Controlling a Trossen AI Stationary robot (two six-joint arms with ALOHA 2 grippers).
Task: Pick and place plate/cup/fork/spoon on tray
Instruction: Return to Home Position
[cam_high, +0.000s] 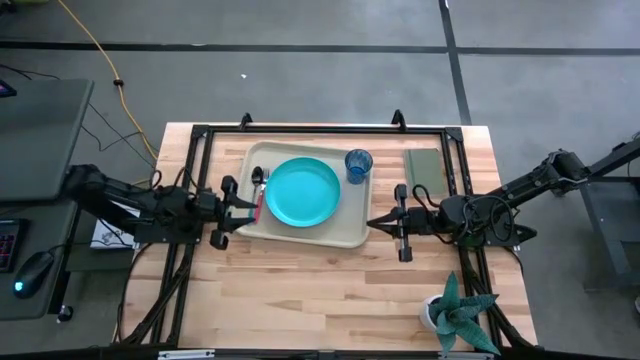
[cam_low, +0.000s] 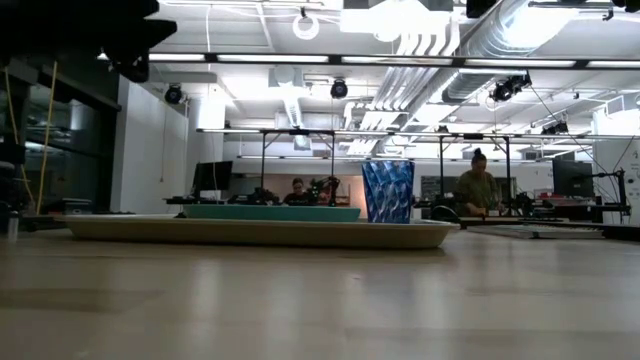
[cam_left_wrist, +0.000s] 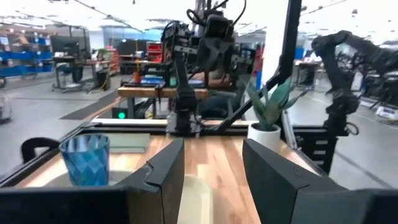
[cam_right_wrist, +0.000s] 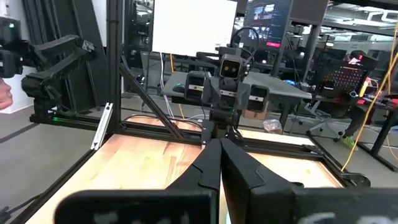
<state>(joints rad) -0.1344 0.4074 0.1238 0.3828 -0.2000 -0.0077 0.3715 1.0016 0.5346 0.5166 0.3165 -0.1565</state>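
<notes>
The beige tray (cam_high: 345, 232) lies at the table's middle, toward the far edge. The turquoise plate (cam_high: 302, 192) rests flat on it. The dark-blue cup (cam_high: 359, 165) stands upright in the tray's far right corner and shows in the low view too (cam_low: 388, 190). The spoon (cam_high: 257, 181) and the red-handled fork (cam_high: 261, 209) lie on the tray left of the plate. My left gripper (cam_high: 243, 207) is open at the tray's left rim, nothing between its fingers (cam_left_wrist: 212, 146). My right gripper (cam_high: 375, 222) is shut just off the tray's right rim, holding nothing (cam_right_wrist: 219, 146).
A grey-green pad (cam_high: 424, 168) lies right of the tray. A potted plant (cam_high: 455, 315) stands near the front right corner. A black frame (cam_high: 320, 128) borders the table's far and side edges. Bare wood lies in front of the tray. People sit in the room behind (cam_low: 478, 180).
</notes>
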